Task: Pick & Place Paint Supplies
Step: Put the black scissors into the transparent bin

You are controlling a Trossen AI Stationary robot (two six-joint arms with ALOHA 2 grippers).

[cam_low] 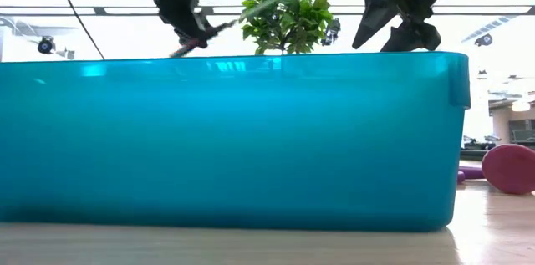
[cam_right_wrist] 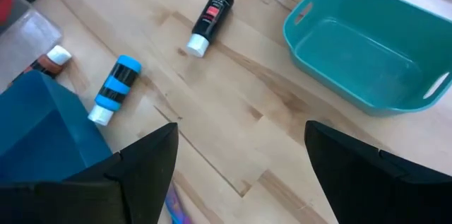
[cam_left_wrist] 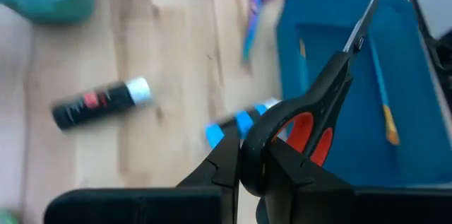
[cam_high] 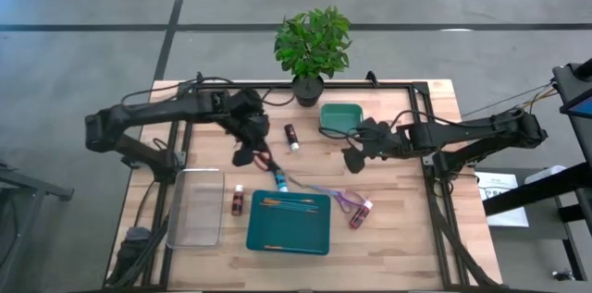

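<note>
My left gripper (cam_high: 248,150) hangs above the table's middle, shut on black scissors with orange-red handle insides (cam_left_wrist: 311,104). Below it lie a blue paint bottle (cam_high: 279,180) and a black one (cam_high: 291,136), each on its side. A dark red bottle (cam_high: 238,201) lies left of the teal tray (cam_high: 289,238), which holds thin brushes (cam_high: 287,203). A pinkish bottle (cam_high: 361,213) and purple scissors (cam_high: 338,199) lie to the tray's right. My right gripper (cam_high: 356,150) hovers open over bare wood near the green bin (cam_high: 342,117). My left gripper pinches the scissors by their handle loops (cam_left_wrist: 296,121) between its two fingers, coming slanting down from the table's left. The scissors are lifted clear of the table. Their shut blades (cam_left_wrist: 367,12) reach on past the fingers toward the teal tray.
A clear, empty container (cam_high: 197,205) sits at the near left. A potted plant (cam_high: 310,48) stands at the far edge, next to the green bin. In the low view the teal tray's wall (cam_low: 234,140) hides most of the table. Bare wood lies between the bin and the tray.
</note>
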